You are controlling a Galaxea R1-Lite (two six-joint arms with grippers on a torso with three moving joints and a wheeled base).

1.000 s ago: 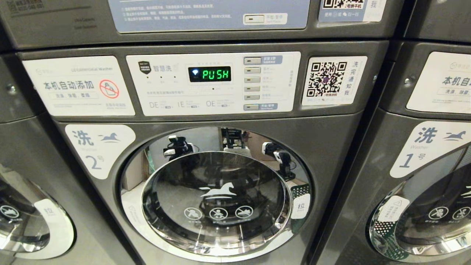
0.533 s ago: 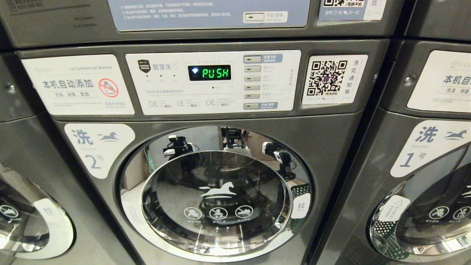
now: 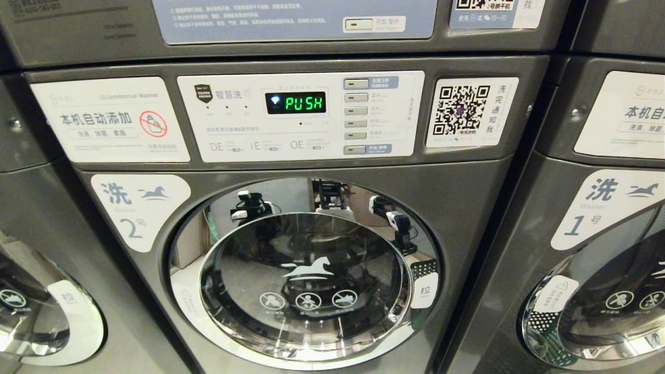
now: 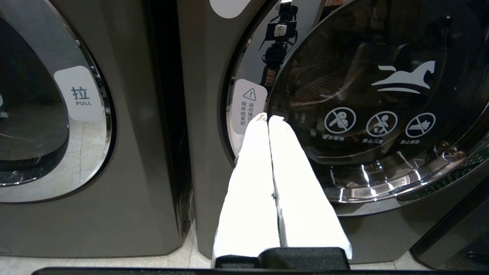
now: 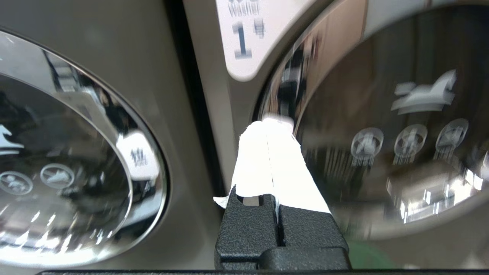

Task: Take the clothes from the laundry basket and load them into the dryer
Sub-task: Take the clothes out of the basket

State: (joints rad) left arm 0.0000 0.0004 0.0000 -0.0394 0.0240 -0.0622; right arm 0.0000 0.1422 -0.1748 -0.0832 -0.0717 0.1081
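- facing machine no. 2, grey front, round chrome-rimmed door shut.
- above that door, a white control panel with a green "push" display and a column of buttons beside it.
- to the right of the panel, a qr-code sticker; to its left, a white label with a red no-detergent sign.
- at the door's right edge, a small white pull tab.
- on either side of machine no. 2, neighbouring machines: no. 1 on the right, another on the left, both doors shut.
- neither arm directly visible from the head; only reflections of the two arms in the chrome rim of the door.
- left gripper low in front of machine no. 2's door, near its left rim and the warning sticker; white-wrapped fingers pressed together, holding nothing.
- right gripper in front of the gap between machine no. 2 and machine no. 1, tips toward the left rim of no. 1's door; white-wrapped fingers pressed together, empty; view blurred.
- clothes and laundry basket: in none of the views, so no telling where they lie.
- pale tiled floor under the machines in the left wrist view.
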